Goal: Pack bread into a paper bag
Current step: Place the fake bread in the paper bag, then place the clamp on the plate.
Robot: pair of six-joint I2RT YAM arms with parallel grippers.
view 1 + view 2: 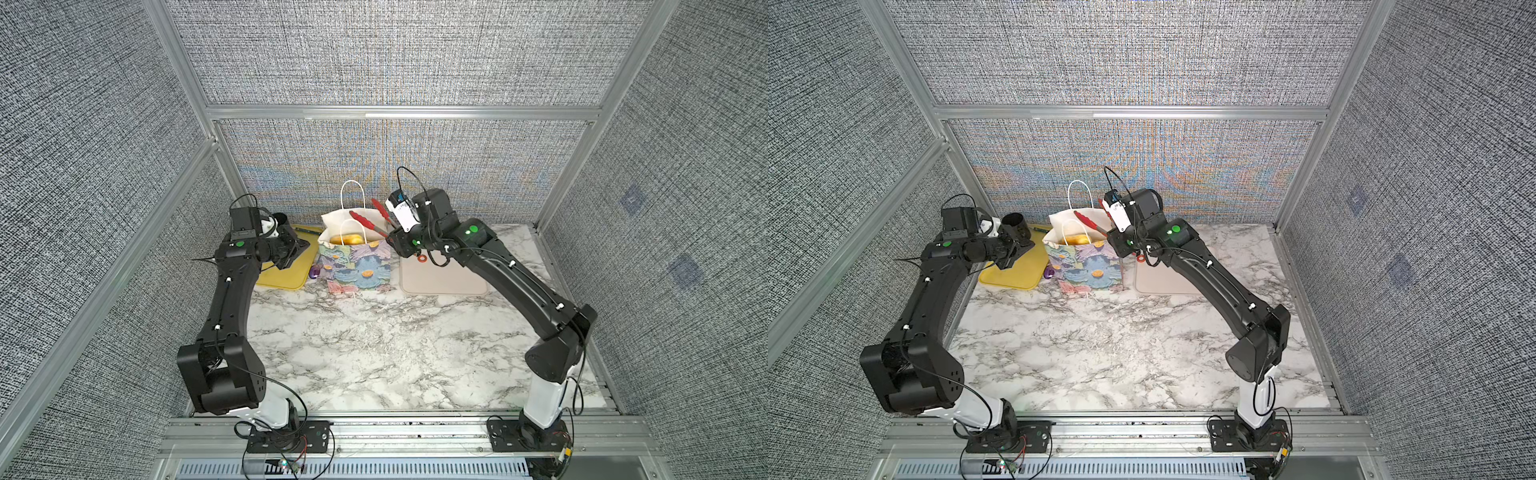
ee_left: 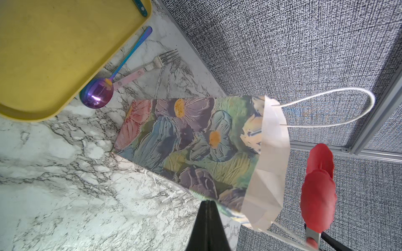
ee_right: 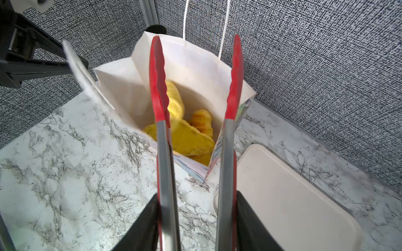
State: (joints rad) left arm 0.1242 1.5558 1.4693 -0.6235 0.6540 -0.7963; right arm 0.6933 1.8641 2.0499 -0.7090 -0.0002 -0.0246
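Since the right hand (image 3: 196, 194), part-open, grips spread tongs (image 3: 233, 87) over the bag (image 1: 357, 262) at the desk's (image 1: 374, 353) far edge, bread (image 3: 191, 139) inside, lift them straight up, clear of its rim; left hand (image 2: 208, 205) is closed, empty.

You have no readable text, label, brand, number or sign in any of these views; the paper bag (image 1: 357, 266) in the middle of both top views shows only a flower print.
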